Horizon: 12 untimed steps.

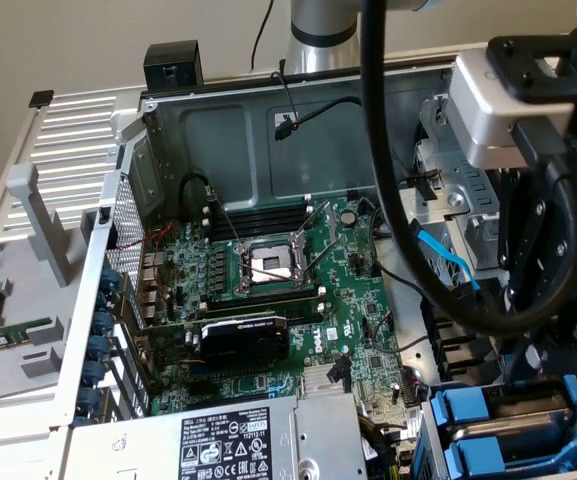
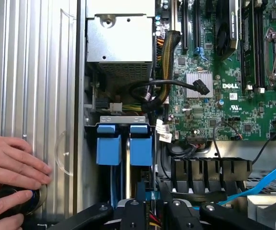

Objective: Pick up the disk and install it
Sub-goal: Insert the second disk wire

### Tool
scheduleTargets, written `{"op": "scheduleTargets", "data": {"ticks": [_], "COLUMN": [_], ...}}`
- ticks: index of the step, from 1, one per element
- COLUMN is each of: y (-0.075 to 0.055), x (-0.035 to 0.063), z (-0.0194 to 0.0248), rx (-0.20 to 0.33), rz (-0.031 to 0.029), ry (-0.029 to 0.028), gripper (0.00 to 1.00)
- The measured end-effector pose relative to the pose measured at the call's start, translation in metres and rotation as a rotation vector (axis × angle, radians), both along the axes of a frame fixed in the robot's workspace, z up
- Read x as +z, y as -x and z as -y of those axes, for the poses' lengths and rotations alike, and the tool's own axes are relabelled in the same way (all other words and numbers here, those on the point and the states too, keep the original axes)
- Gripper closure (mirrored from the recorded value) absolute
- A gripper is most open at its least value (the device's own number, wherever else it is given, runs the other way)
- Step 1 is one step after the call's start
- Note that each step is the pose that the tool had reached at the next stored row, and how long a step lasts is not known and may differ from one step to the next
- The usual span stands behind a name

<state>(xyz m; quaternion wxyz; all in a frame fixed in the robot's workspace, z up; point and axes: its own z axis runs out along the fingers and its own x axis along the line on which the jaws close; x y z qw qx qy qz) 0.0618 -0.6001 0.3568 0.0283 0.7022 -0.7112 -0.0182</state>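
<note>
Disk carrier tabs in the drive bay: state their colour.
Bright blue. The disk carrier tabs stand side by side in the bay, clearest in the wrist view.

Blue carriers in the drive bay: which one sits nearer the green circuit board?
The carrier beside the white-tagged cables; the other carrier sits toward the ribbed silver panel.

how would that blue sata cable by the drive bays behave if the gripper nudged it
The blue cable would probably flex aside: it is thin, flat and already curves freely. It likely weighs little. One end seems to run into the chassis, so it may spring back rather than stay pushed.
</note>
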Motion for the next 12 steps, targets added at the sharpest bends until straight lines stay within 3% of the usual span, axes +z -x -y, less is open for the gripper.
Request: {"op": "scheduleTargets", "data": {"ticks": [4,12], "y": [-0.0014,-0.0015], "x": [0.0068,0.0072], "z": [-0.0002,-0.0002], "rx": [0.000,0.000], "rz": [0.0000,0.0000], "ry": [-0.0001,0.0000], "gripper": [0.75,0.75]}}
